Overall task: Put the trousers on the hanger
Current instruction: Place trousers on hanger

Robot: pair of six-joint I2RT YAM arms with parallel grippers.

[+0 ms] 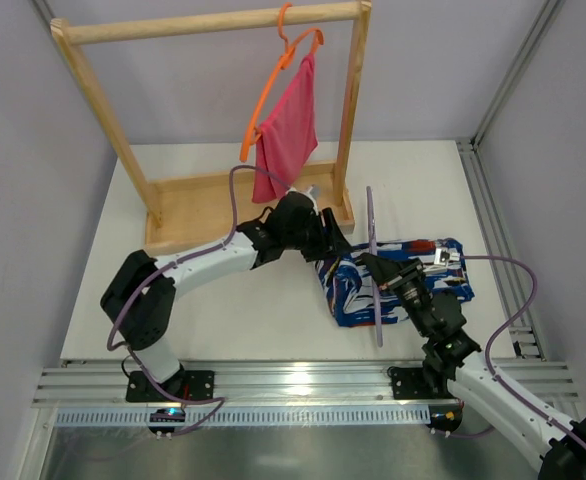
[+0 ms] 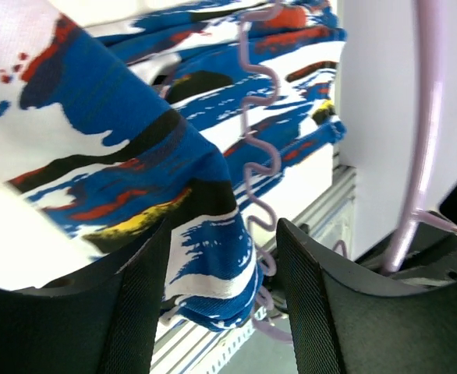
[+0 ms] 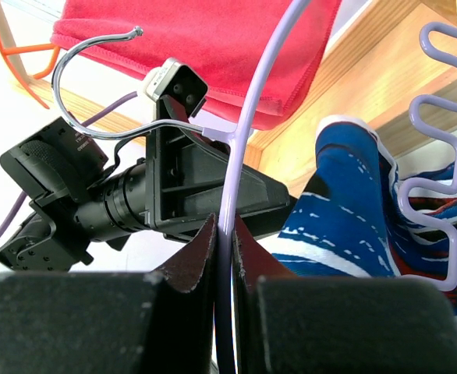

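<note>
Trousers (image 1: 413, 290) lie bunched on the white table (image 1: 223, 320), right of centre in the overhead frame. The lilac hanger (image 1: 370, 215) stands on edge across their left end. The right gripper (image 3: 225, 234) is clamped on the hanger's thin arm, its fingers pressed tight on either side. The left gripper (image 2: 222, 265) sits at the garment's upper left corner, jaws parted. A fold of printed cloth hangs between them, seemingly brushing one finger only. At upper centre, a wooden rack (image 1: 203, 25) carries an orange hanger (image 1: 273, 80) draped with pink cloth (image 1: 288, 130).
</note>
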